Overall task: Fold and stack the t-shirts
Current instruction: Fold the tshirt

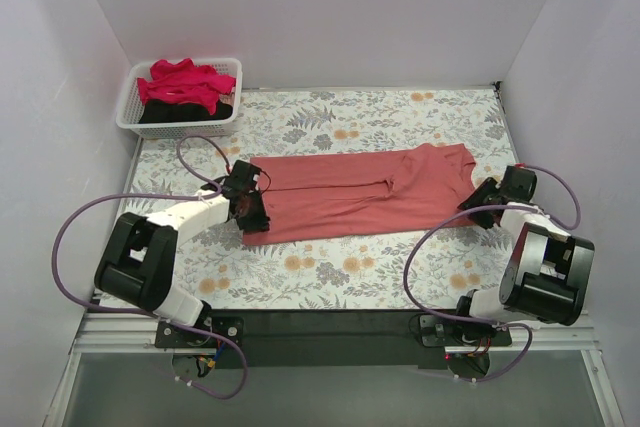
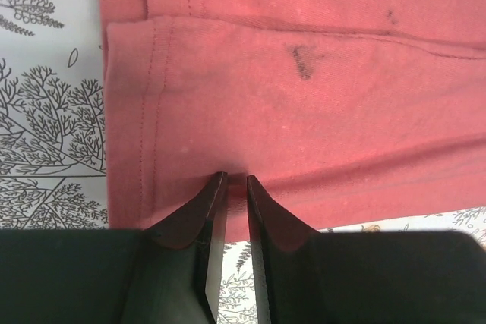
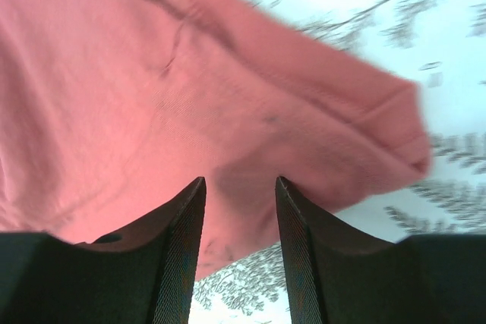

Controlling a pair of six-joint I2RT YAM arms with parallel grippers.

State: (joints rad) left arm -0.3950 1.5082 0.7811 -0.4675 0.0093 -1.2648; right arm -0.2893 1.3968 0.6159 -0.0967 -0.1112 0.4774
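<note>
The coral-red t-shirt [image 1: 350, 192] lies flat on my floral desk [image 1: 400, 112], its long axis running left to right between the two arms, well apart from the basket [image 1: 130, 112]. My left pincer [image 1: 250, 209] is drawn nearly together on the hem end's near edge. My right pincer [image 1: 483, 197] stands spread over the collar end.

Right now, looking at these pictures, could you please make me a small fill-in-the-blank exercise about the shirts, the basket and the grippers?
1. The white basket stands at the far ____ corner of the table.
2. In it, the crimson-pink t-shirt lies on top of a ____ one.
3. The jaws of the right gripper stand ____ at the coral-red t-shirt.
Missing words: left; black; open.
</note>
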